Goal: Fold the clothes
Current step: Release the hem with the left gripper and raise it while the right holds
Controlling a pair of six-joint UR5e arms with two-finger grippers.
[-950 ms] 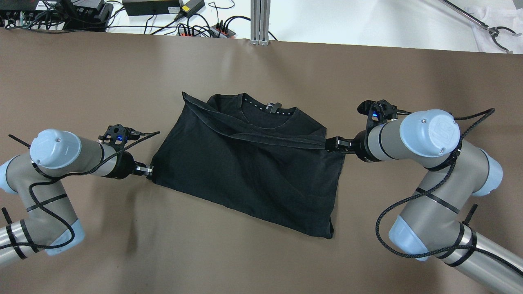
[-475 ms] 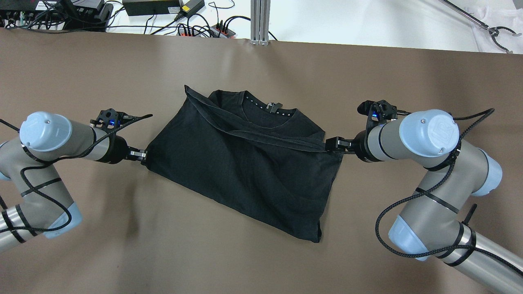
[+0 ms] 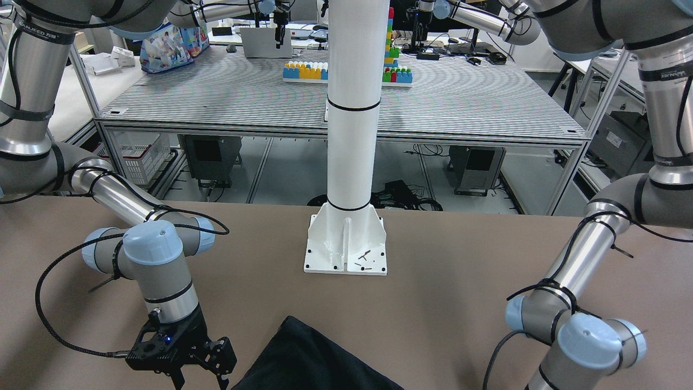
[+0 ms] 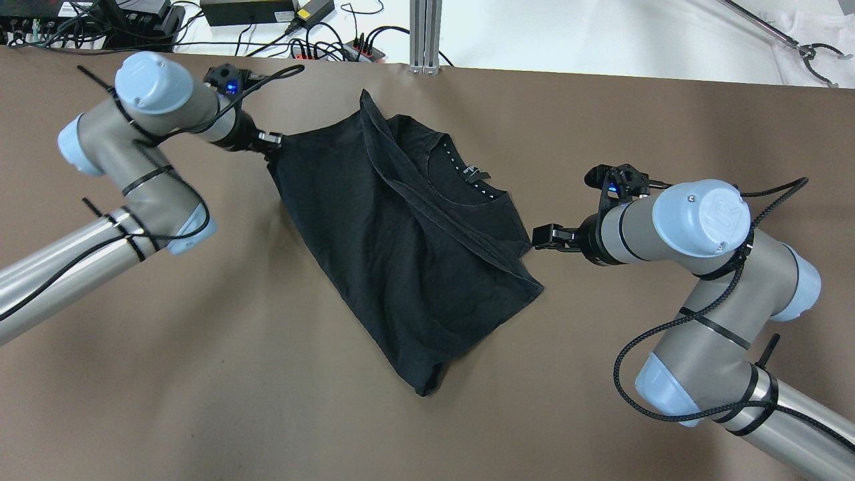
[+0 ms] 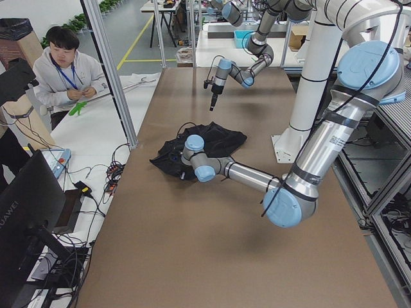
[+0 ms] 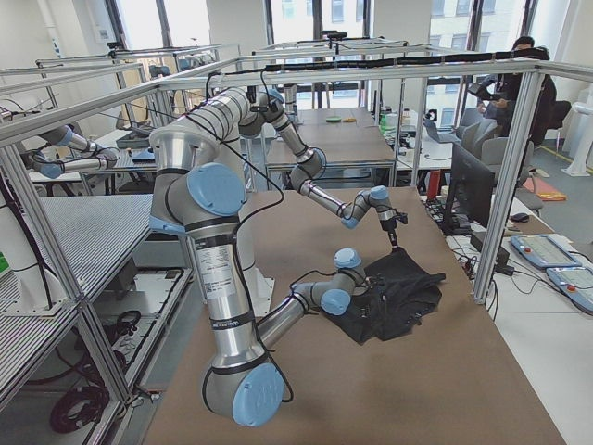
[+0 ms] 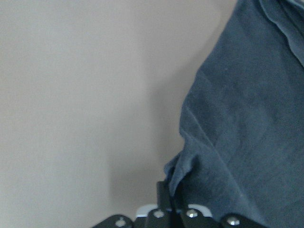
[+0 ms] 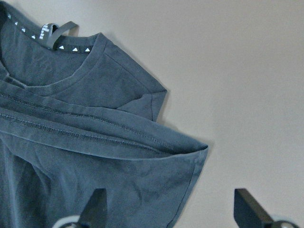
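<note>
A black T-shirt [image 4: 401, 247] lies partly folded on the brown table [image 4: 200, 374], its collar [image 4: 467, 177] facing the far right. My left gripper [image 4: 270, 141] is shut on the shirt's far-left corner; in the left wrist view the fabric [image 7: 237, 123] is pinched at the fingers [image 7: 164, 192]. My right gripper [image 4: 544, 238] is open beside the shirt's right edge. In the right wrist view its fingers [image 8: 95, 209] stand wide apart and the shirt corner [image 8: 197, 152] lies flat between and ahead of them. The shirt also shows in the front view [image 3: 308, 357], next to the right gripper [image 3: 200, 379].
Cables and power supplies [image 4: 247, 10] lie beyond the table's far edge. An aluminium post [image 4: 425, 33] stands at the far middle. The white robot pedestal [image 3: 346, 244] is bolted at the robot's side. A metal grabber tool [image 4: 801, 47] lies off the table at the far right.
My left gripper has pulled its shirt corner to the far left, swinging the shirt round. My right arm has stayed put, and its jaws now stand open at the shirt's edge.
</note>
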